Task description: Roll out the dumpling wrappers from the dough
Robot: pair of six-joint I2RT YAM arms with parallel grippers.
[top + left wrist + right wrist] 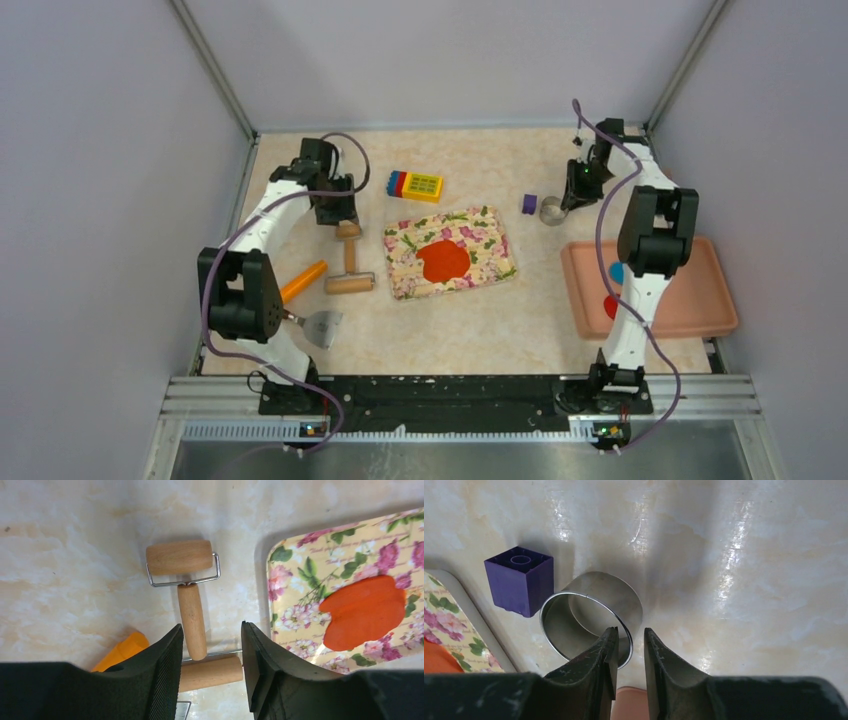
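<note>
Jaws: left gripper (211, 630) part open, empty, over roller (192, 612); right gripper (630, 635) barely parted astride ring (616, 592) rim; centre on the handle before you close.

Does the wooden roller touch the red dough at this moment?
Apart. The left wrist view shows the wooden roller on the table and the dough on the flowered board, with bare table between.

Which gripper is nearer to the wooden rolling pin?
Left. The left gripper hovers directly over the rolling pin, its jaws open either side of the handle. The right gripper is far off on the other side, at the metal ring.
</note>
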